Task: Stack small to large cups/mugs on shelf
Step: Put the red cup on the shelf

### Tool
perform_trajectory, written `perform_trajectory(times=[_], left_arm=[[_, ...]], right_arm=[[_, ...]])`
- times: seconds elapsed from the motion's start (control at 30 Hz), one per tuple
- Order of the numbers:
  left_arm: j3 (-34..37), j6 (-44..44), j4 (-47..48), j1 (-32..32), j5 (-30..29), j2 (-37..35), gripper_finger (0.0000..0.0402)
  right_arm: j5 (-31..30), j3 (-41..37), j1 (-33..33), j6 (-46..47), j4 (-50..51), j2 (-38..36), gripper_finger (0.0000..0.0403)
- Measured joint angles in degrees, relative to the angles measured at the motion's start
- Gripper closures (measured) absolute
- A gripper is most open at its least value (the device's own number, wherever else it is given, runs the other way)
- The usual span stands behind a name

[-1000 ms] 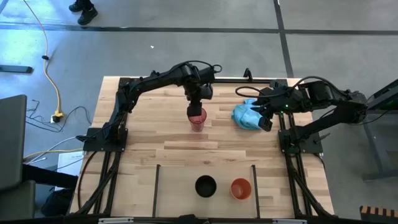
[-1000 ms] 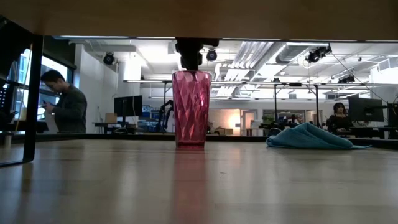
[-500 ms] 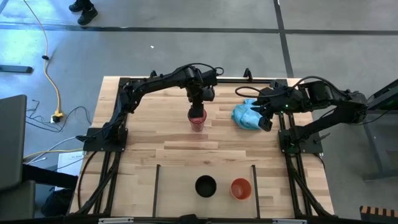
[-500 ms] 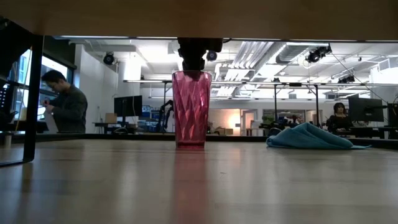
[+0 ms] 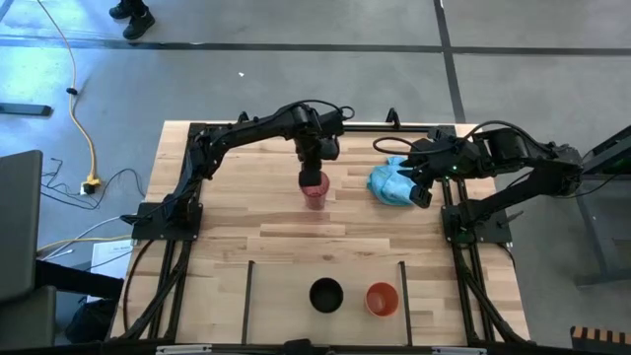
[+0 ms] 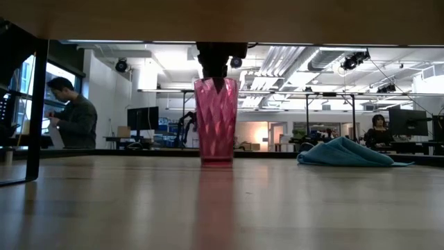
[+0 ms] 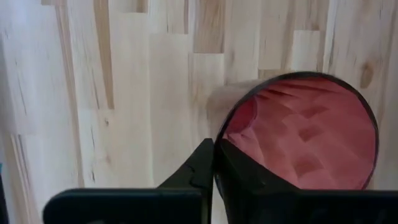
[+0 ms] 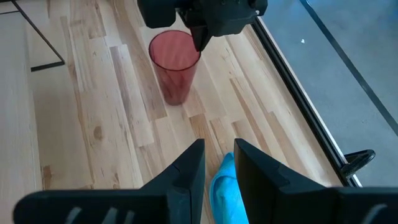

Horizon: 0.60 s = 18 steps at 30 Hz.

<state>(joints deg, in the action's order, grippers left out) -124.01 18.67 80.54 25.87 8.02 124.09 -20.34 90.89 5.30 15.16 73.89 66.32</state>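
Observation:
The tall translucent red-pink cup stands on its base mid-table toward the far edge. My left gripper comes down from above and is shut on its rim. The black cup and the orange cup stand side by side on the wood shelf strip at the near edge, between its two thin black bars. My right gripper hovers open at the far right, its fingers over the edge of the light blue cloth; I cannot tell whether it touches the cloth. My left gripper pinches the red-pink cup's rim on its far side, one finger inside the cup and one outside. The fingers point down from above. The cup stays upright with its base on the table.
The light blue cloth lies bunched on the table to the right of the red-pink cup. Bare wood lies between that cup and the shelf strip. Black frame rails run along both sides of the table. A person stands in the room beyond.
My left gripper has shut on the red-pink cup's rim, with one finger now down inside the cup. The cup stays standing on the table. My right arm has kept still.

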Motion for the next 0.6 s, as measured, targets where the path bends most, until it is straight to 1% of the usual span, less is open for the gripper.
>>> perform_trajectory(times=[0.27, 0.47, 0.6], left_arm=[[-0.1, -0.1, 2.2, 0.0, -1.5, 0.0, 0.0398], [-0.1, 0.2, 9.7, 0.0, -1.8, -0.3, 0.04], [-0.3, -0.3, 9.4, 0.0, -2.0, -1.9, 0.0401]], right_arm=[[0.0, 0.0, 0.0, 0.0, 0.0, 0.0, 0.0325], [0.0, 0.0, 0.0, 0.0, 0.0, 0.0, 0.0325], [0.0, 0.0, 0.0, 0.1, 0.0, 0.0, 0.0325]])
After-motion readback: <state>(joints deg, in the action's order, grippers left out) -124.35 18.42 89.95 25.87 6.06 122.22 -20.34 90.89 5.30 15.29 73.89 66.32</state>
